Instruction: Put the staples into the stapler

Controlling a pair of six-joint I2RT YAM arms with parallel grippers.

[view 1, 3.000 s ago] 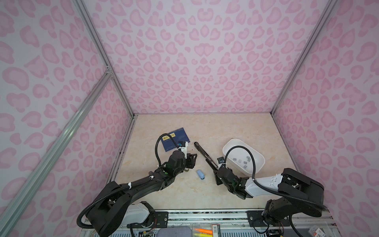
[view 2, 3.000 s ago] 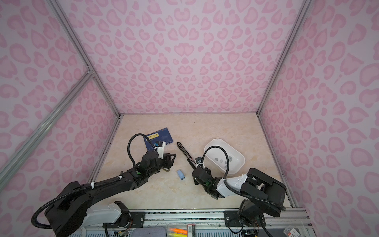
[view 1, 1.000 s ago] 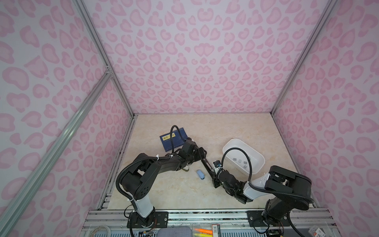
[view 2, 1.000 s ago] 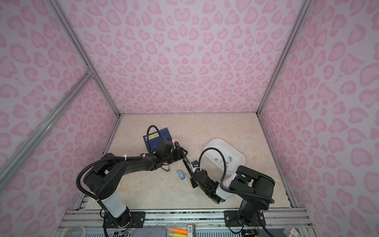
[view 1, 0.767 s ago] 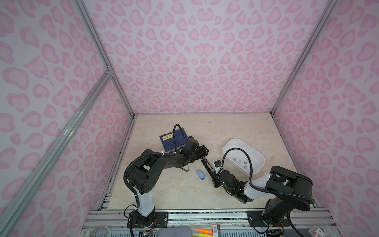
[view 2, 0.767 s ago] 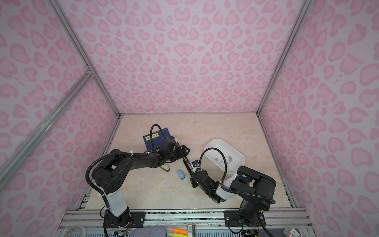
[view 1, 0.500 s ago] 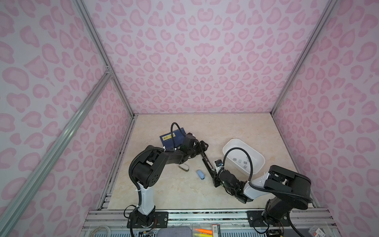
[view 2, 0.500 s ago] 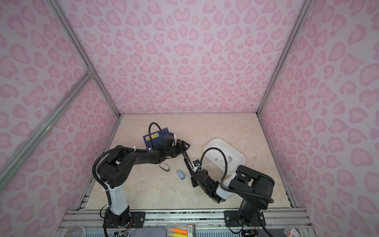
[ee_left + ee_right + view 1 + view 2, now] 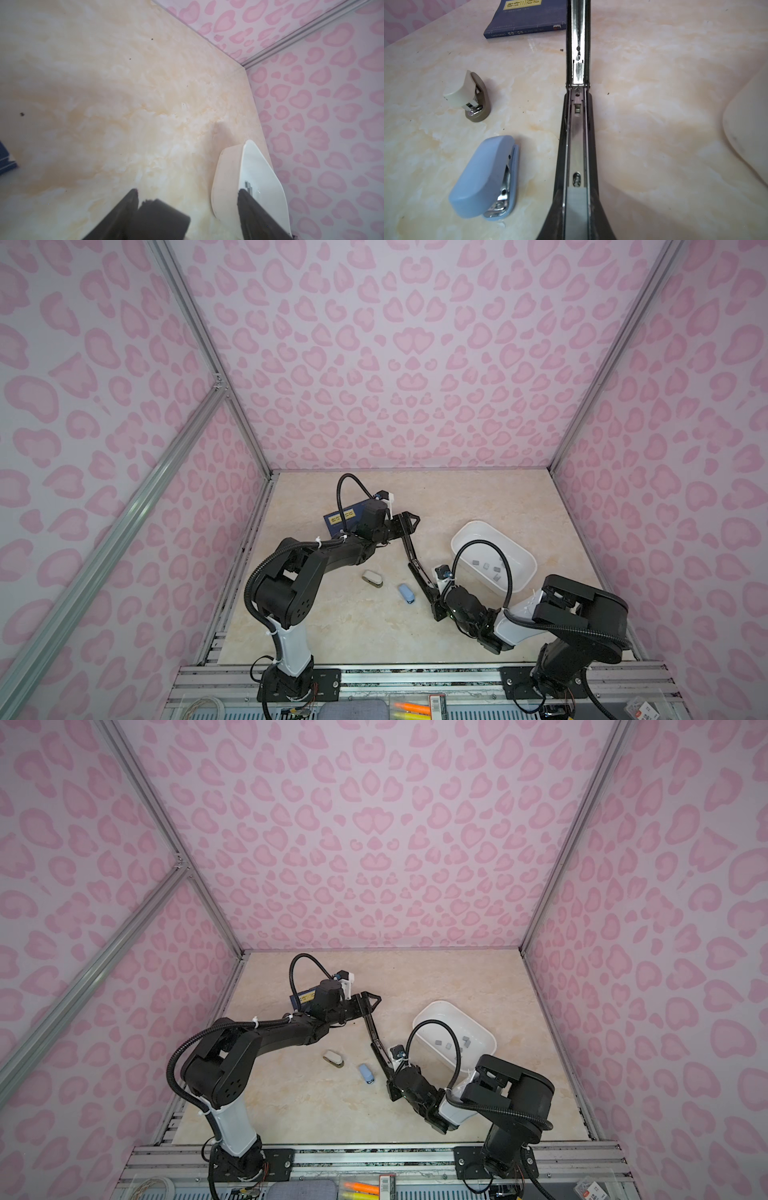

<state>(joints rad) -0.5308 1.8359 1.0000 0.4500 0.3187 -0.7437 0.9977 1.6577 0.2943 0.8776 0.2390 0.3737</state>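
Right wrist view shows the slim black stapler hinged open with its shiny metal channel bare, its near end clamped in the low right gripper, while in the outside views the outstretched left gripper straddles its far tip with jaws apart, and grey staples lie in the smooth white tray beside open marbled tabletop.

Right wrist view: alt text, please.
A long black stapler, hinged open, stretches away from the camera, its metal channel exposed. On one side lie a blue mini stapler, a beige mini stapler and a dark book; a white tray edges in opposite.
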